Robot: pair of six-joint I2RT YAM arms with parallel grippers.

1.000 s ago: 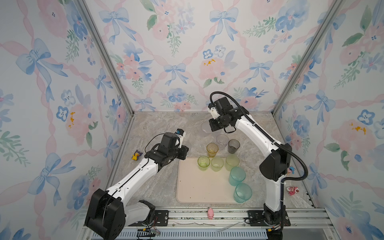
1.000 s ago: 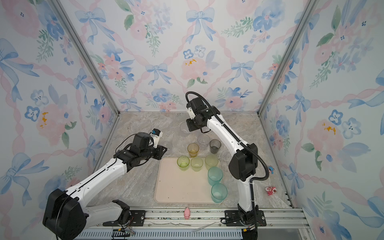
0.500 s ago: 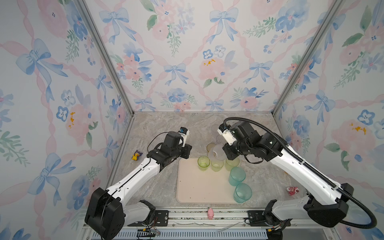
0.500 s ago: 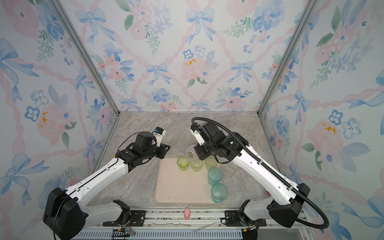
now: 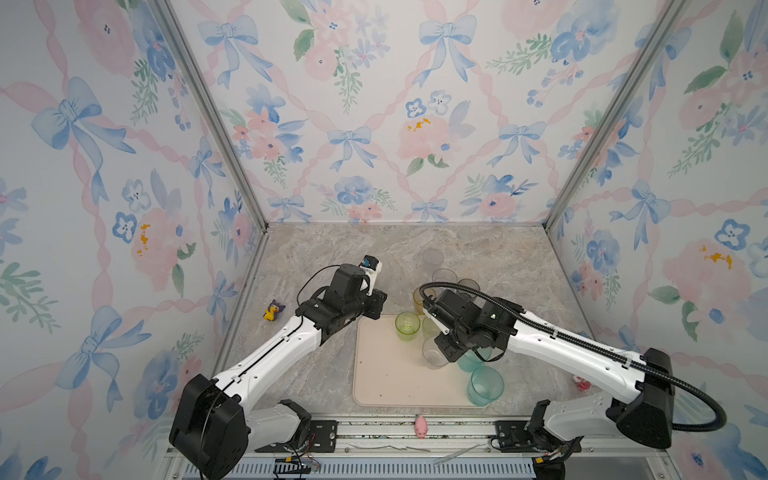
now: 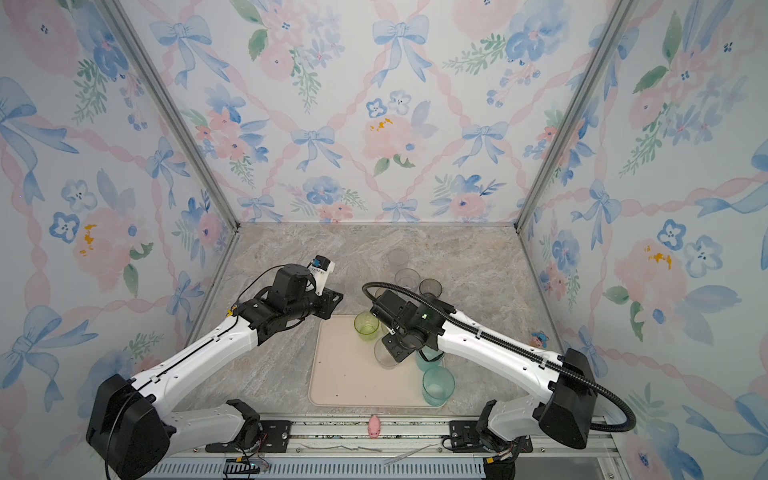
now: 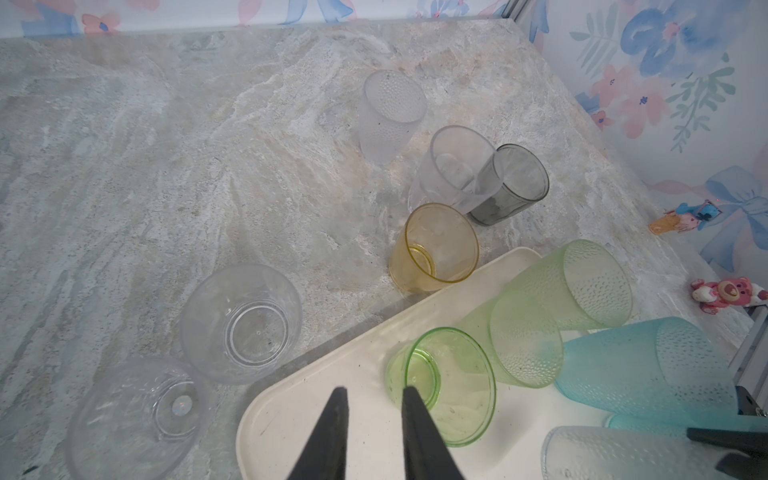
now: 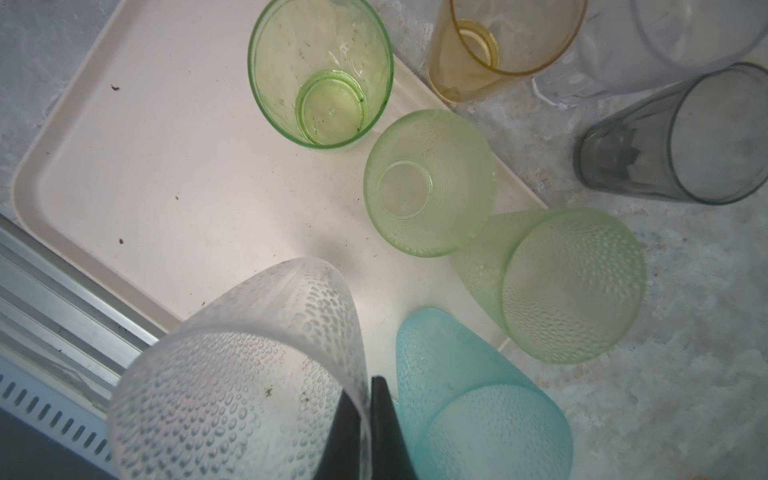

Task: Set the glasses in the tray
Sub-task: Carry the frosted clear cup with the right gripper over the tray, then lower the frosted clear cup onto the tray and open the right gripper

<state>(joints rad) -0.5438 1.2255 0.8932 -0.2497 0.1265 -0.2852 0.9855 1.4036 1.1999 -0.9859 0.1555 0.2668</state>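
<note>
My right gripper [image 8: 364, 390] is shut on the rim of a frosted dimpled glass [image 8: 232, 374], holding it just above the cream tray [image 5: 382, 386], beside two teal glasses [image 5: 484, 386]. One clear green glass [image 7: 444, 386] and two pale green dimpled ones [image 8: 428, 183] stand along the tray's far edge. My left gripper [image 7: 374, 392] hangs open over the tray's far left corner with nothing between its fingers. On the table beyond are an amber glass [image 7: 436, 247], a smoky grey one [image 7: 509, 185], two frosted ones [image 7: 390, 112] and two wide clear ones [image 7: 241, 322].
Small toy figurines lie about: a yellow duck [image 5: 272, 311] at the left wall, a pink pig [image 5: 421, 426] on the front rail, a pink bear [image 7: 725, 293] and a blue figure [image 6: 539, 338] at the right. Flowered walls close in three sides.
The right arm has swung from the back of the table forward over the tray, carrying the frosted glass. The left gripper has shifted slightly to the right.
</note>
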